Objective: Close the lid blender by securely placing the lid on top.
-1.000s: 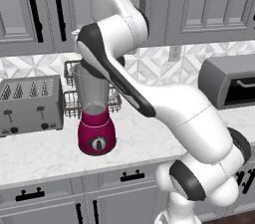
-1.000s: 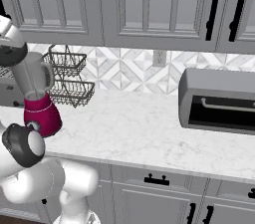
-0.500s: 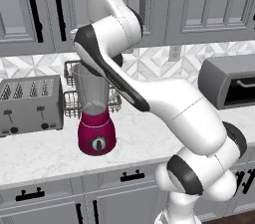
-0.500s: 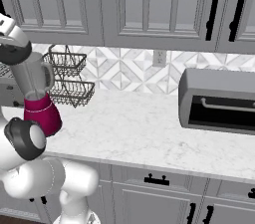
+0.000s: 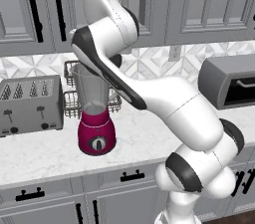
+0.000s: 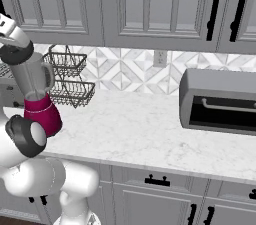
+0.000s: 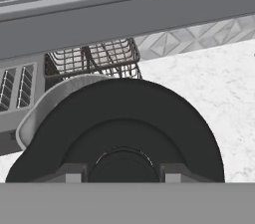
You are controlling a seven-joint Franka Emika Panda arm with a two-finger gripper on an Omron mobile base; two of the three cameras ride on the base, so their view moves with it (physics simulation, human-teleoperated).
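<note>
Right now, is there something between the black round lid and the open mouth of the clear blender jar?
Nothing visible stands between them. In the hand view the flat round black lid, held by the gripper, sits just over the rim of the clear tapered jar of the magenta-based blender. The wire basket rack and grey toaster stand behind.

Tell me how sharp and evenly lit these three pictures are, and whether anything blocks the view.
Left base view: soft, even light, no glare; the white arm hides the blender jar's mouth. Right base view: equally flat light, blender cut by the arm at the left edge. Hand view: the black lid looms large and close, clear jar rim behind it, toaster slots slightly coarse.
</note>
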